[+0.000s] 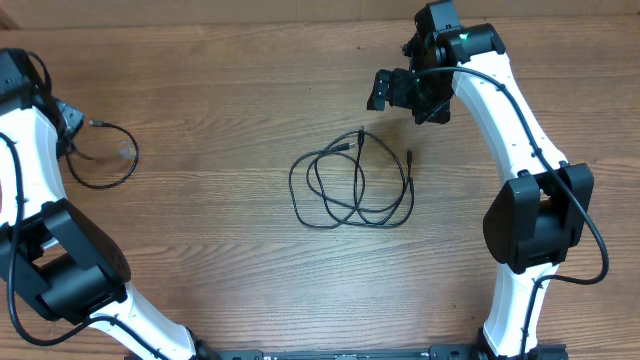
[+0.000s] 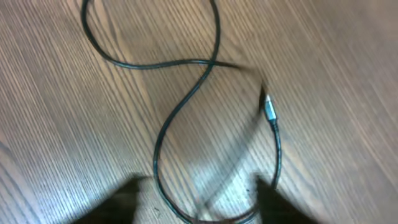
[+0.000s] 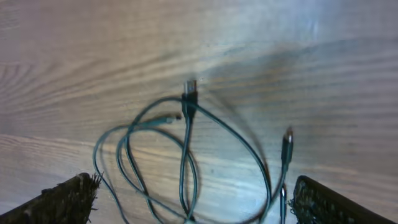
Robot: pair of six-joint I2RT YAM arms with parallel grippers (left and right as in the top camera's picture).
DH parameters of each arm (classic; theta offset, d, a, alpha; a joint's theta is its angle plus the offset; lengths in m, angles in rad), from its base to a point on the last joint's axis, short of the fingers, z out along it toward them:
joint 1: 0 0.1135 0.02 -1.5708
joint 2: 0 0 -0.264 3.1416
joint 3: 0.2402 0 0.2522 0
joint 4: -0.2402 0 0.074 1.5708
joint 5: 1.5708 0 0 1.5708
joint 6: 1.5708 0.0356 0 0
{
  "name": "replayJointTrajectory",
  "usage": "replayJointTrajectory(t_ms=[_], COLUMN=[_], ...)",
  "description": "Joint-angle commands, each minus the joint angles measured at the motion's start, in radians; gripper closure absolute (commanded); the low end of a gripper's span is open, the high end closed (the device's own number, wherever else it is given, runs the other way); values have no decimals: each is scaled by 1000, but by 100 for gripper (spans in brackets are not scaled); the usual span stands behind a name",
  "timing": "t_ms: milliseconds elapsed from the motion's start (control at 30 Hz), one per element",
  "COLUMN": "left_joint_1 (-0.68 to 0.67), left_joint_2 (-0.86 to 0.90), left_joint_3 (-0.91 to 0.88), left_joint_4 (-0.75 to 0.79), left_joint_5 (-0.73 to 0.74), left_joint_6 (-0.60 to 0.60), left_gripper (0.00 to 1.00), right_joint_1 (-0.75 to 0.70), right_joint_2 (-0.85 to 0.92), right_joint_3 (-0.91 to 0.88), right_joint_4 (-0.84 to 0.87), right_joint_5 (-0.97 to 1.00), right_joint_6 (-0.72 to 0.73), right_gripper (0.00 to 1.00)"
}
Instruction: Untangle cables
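Holds right gripper (image 3: 193,202) spread at one o'clock of the tangled cables (image 1: 357,185) mid-table; hangs left gripper (image 2: 199,205), also spread, over a lone cable (image 2: 268,112) at nine o'clock.

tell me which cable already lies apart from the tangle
The lone loop at far left. The other cables cross one another in the middle pile.

No writing, label, brand mark, number or sign can be read in any view: none on the thin black cables (image 1: 358,170), on the brown wood-grain table (image 1: 220,250), or on the white-and-black robot arms (image 1: 510,120).
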Motion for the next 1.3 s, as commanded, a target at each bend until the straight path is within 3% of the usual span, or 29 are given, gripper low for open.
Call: replayJointTrajectory(t_ms=[0,267,433,733,1000,1033,1133,1267], left_joint_1=[5,-4,-49,-227,-552,-602,-723,-819], left_joint_2=[4,-100,-299,-522,-458,-433,-332,-159], left_joint_3=[21,98,121,121,110,109,104,104], left_joint_4=[-38,-217,-227,-340,-406,-406,-405,-406], left_joint_5=[72,232,310,307,305,306,305,226], left_joint_6=[-31,-26,46,71,111,107,27,38], left_gripper=[0,0,0,0,0,6,9,20], right_joint_1=[2,2,2,-23,-111,-120,-127,-127], right_joint_2=[-21,-34,-121,-267,-272,-272,-272,-272], right_joint_3=[14,16,16,16,12,12,12,12], right_joint_4=[-27,-12,-2,-153,-249,-248,-245,-242], right_joint_5=[1,1,24,394,414,408,404,405], right_joint_6=[0,132,162,208,231,237,237,236], right_gripper=[0,0,0,0,0,0,0,0])
